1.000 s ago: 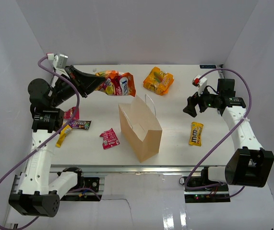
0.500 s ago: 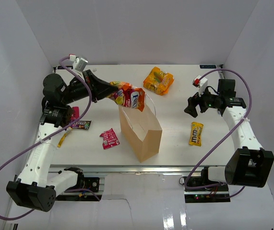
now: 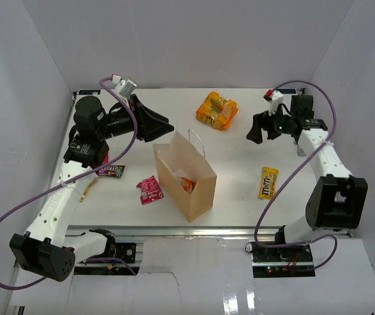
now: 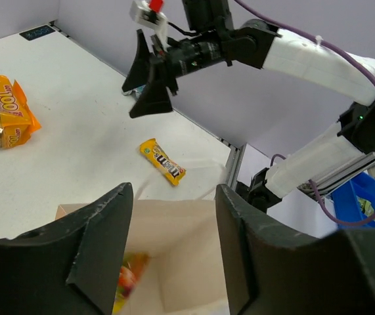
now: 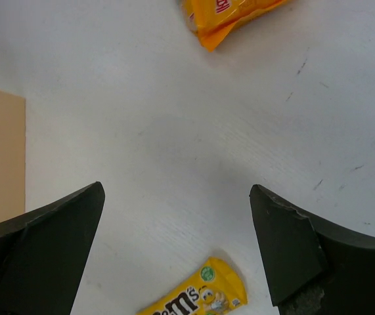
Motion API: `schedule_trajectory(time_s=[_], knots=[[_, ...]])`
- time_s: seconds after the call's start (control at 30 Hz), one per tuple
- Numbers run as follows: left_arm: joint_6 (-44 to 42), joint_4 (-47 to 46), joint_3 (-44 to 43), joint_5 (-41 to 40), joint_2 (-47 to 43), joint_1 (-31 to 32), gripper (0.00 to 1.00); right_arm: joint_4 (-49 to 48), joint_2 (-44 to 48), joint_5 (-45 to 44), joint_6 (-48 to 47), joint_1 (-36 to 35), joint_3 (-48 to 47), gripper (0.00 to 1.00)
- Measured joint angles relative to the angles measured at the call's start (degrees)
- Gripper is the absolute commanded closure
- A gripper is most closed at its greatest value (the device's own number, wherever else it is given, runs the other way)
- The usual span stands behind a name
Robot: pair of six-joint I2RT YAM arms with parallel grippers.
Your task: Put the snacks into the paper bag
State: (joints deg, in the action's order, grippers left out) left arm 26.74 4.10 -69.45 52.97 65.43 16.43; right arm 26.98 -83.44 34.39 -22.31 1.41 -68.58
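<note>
**Top external view: candy bag dropped into the paper bag**

A second ago the left gripper (image 3: 163, 125) pinched the orange-red-yellow candy bag (image 3: 186, 184) over the far left of the tabletop (image 3: 240, 157). Half a second ago it carried it over the paper bag (image 3: 169, 174). Now its jaws are spread and empty above the bag's far rim. The candy bag lies down inside the paper bag, below the jaws and apart from them. The paper bag stands upright at mid-table, shifted slightly left.

The right gripper (image 3: 255, 132) has moved toward the far edge, nearer the large orange bag (image 3: 217, 109). Its jaws are spread wide and hold nothing. The yellow M&M's pack (image 3: 268, 182) lies flat toward the right edge, on the near side of those jaws and untouched.
</note>
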Motion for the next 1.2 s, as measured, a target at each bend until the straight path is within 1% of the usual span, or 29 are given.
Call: schedule_trajectory(time_s=[0.13,0.17,0.27,0.37,0.43,0.5,0.63,0.7,0.73,0.8,0.83,0.87,0.9,1.0,1.03,1.1,1.13,1.2], knots=[[-0.55,0.81,-2.03,-1.6,0.22,0.26,0.33,-2.99,-9.9,-8.63,13.62,-3.58,-8.41,0.03],[-0.74,1.09,-2.89,-2.27,0.33,0.26,0.33,-4.33,-12.39,-10.6,17.38,-4.42,-10.43,0.04],[-1.6,1.97,-5.81,-6.03,0.48,0.26,0.29,-7.85,-19.04,-14.56,26.95,-6.49,-15.19,0.06],[-2.54,3.17,-6.95,-11.78,-0.66,0.26,0.25,-9.86,-26.01,-16.31,34.14,-7.8,-21.09,0.06],[-2.97,4.33,-5.75,-16.83,-3.1,0.26,0.23,-11.19,-31.45,-17.25,38.6,-8.28,-26.21,0.06],[-2.99,5.84,-2.6,-22.25,-7.15,0.26,0.21,-12.87,-35.71,-18.14,42.07,-8.48,-29.59,0.05],[-1.92,9.99,4.15,-32.35,-17.18,0.26,0.2,-14.78,-42.07,-19.74,47.43,-8.57,-33.11,0.03],[-0.66,11.8,7.08,-36.37,-21.31,0.26,0.2,-15.78,-44.98,-20.15,49.48,-8.59,-34.6,0.0],[0.11,12.59,8.48,-38.1,-23.26,0.26,0.19,-16.24,-46.14,-20.28,50.53,-8.68,-34.8,0.07],[1.66,13.86,10.82,-41.09,-26.01,0.26,0.19,-16.9,-47.89,-20.06,51.91,-8.76,-34.86,0.16],[2.36,14.29,11.91,-42.29,-26.91,0.26,0.19,-17.14,-48.57,-19.96,52.59,-8.83,-34.88,0.25],[2.97,14.91,12.85,-43.41,-27.5,0.26,0.19,-17.55,-49.24,-19.58,53.44,-8.9,-34.88,0.31],[3.82,15.63,13.77,-44.41,-27.8,0.26,0.18,-18.18,-49.75,-19.02,53.99,-8.94,-34.88,0.43],[5.44,16.96,15.78,-46.51,-27.67,0.26,0.18,-20.55,-49.94,-17.64,55.58,-9.09,-34.88,0.62],[5.92,17.4,16.26,-46.84,-27.54,0.26,0.18,-21.33,-49.94,-17.46,55.82,-9.22,-34.86,0.75],[6.78,18.43,16.79,-47.5,-27.12,0.26,0.18,-22.67,-49.96,-16.61,56.15,-9.2,-34.82,0.83],[6.99,18.53,17.03,-47.67,-26.91,0.26,0.18,-23.47,-49.96,-15.98,56.19,-9.09,-34.8,0.92],[7.41,18.69,17.49,-47.91,-26.75,0.26,0.18,-25.16,-49.96,-14.73,55.78,-8.83,-34.64,0.92]])
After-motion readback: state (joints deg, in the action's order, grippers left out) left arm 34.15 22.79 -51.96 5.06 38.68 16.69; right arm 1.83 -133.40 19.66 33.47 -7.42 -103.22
